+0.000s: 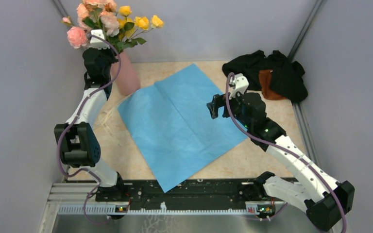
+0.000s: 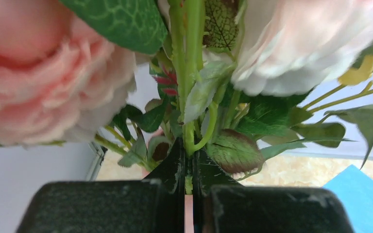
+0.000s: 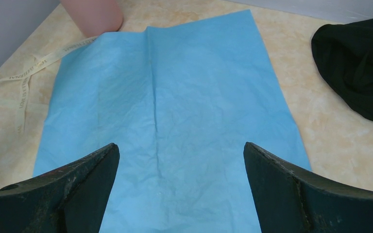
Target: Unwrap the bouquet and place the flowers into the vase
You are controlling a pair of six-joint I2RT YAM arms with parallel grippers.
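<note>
left gripper (image 2: 188, 180) pinches the flowers (image 1: 111, 19) by their stems right at its tips, the vase (image 1: 128, 77) directly beneath it, stem ends probably inside (hidden), so lower straight, let go only once seated; right gripper (image 3: 179, 145) spread wide, empty, above the blue paper (image 1: 175, 124).

Top camera looks down from behind both arm bases over the whole worktop (image 1: 223, 167). Left wrist camera sits tight against the flowers (image 2: 187, 97), facing across their stems. Right wrist camera looks low across the blue wrapping paper (image 3: 175, 121) toward the vase (image 3: 93, 14), both shared with the overhead view.
</note>
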